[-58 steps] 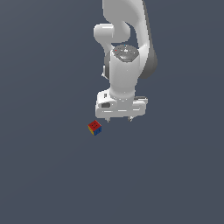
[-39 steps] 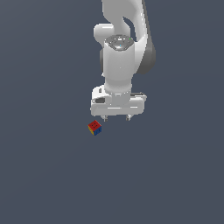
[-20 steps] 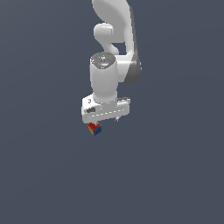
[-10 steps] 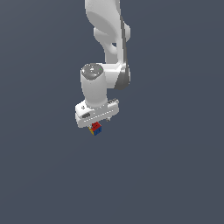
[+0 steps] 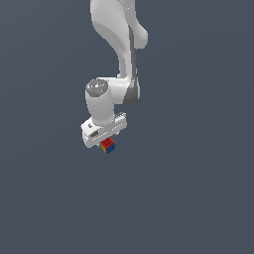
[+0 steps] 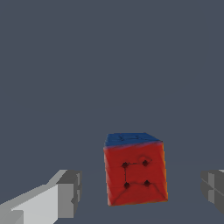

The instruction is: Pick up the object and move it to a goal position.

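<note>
The object is a tiny cube (image 5: 107, 145) with red, blue and yellow faces, resting on the dark grey floor. In the exterior view my white gripper (image 5: 105, 143) sits low right over it, and the hand hides part of the cube. In the wrist view the cube (image 6: 134, 174) shows a red face with dark dots and a blue top. It stands between my two grey fingers (image 6: 70, 193), with a gap on each side. The gripper is open and touches nothing.
The plain dark grey floor (image 5: 198, 198) spreads all around. No other object shows in either view.
The arm has swung toward the exterior view's left and come down. The gripper went from beside the cube to right over it, fingers either side. The cube has not moved.
</note>
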### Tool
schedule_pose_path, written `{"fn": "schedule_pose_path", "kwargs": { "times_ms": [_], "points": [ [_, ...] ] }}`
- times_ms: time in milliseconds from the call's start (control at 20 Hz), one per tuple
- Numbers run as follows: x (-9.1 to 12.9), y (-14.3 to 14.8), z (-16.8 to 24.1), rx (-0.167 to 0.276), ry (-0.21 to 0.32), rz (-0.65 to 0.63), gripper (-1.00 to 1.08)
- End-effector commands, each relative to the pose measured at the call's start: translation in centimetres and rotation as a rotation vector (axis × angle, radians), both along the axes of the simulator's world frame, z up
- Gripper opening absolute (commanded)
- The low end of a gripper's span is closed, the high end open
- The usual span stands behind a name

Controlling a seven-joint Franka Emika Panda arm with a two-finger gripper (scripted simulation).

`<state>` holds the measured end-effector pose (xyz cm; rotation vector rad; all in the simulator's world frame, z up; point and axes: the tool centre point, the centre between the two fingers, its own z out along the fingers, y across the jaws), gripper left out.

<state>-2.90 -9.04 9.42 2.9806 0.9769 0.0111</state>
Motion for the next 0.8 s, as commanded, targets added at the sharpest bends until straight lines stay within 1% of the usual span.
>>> {"fn": "schedule_pose_path", "kwargs": {
  "times_ms": [0, 300, 550, 750],
  "points": [
    [-0.3, -0.4, -0.5, 0.001, 0.003, 0.028, 1.0],
    [-0.7, -0.9, -1.1, 0.002, 0.008, 0.059, 1.0],
    [-0.7, -0.9, -1.2, 0.002, 0.008, 0.057, 1.0],
    [-0.8, -0.9, -2.3, 0.002, 0.008, 0.058, 1.0]
  ]
}}
